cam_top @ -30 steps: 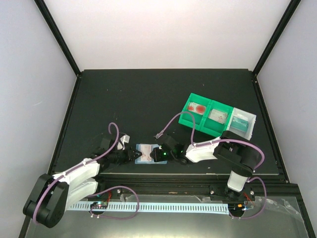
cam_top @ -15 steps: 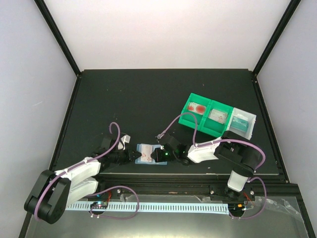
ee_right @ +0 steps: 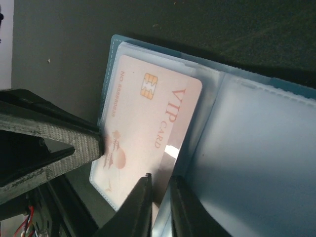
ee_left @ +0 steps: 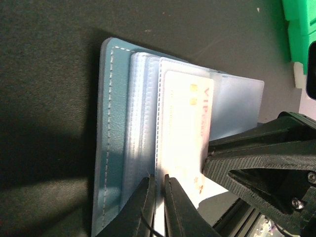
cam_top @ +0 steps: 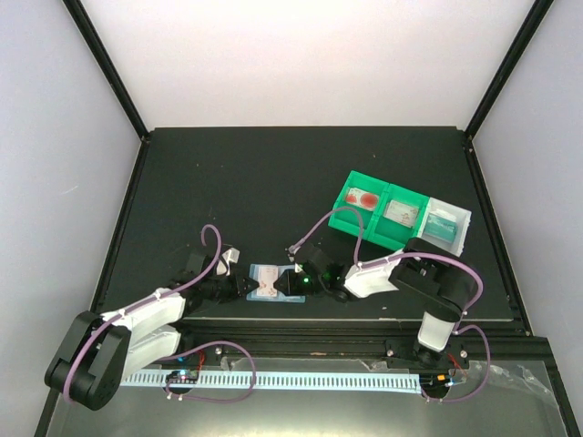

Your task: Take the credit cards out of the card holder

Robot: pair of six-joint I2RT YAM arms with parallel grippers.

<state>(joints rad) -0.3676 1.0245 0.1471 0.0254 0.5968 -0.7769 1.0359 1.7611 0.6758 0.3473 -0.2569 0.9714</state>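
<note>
The light blue card holder (cam_top: pixel 271 283) lies open near the table's front edge, between my two grippers. A whitish-pink VIP card (ee_left: pixel 185 128) sits in one of its clear sleeve pockets; it also shows in the right wrist view (ee_right: pixel 143 123). My left gripper (ee_left: pixel 159 180) is shut on the edge of a clear sleeve at the holder's (ee_left: pixel 111 138) end. My right gripper (ee_right: pixel 161 178) is pinched on the long edge of the card and its sleeve, next to the holder's (ee_right: pixel 256 143) fold. In the top view the left gripper (cam_top: pixel 244 286) and right gripper (cam_top: pixel 293 281) face each other.
Two green bins (cam_top: pixel 339 218) and a clear bin (cam_top: pixel 463 228) stand at the back right. They hold a red-marked card (cam_top: pixel 364 199), a pale card (cam_top: pixel 402 211) and a teal card (cam_top: pixel 443 223). A green bin corner (ee_left: pixel 298 29) shows in the left wrist view.
</note>
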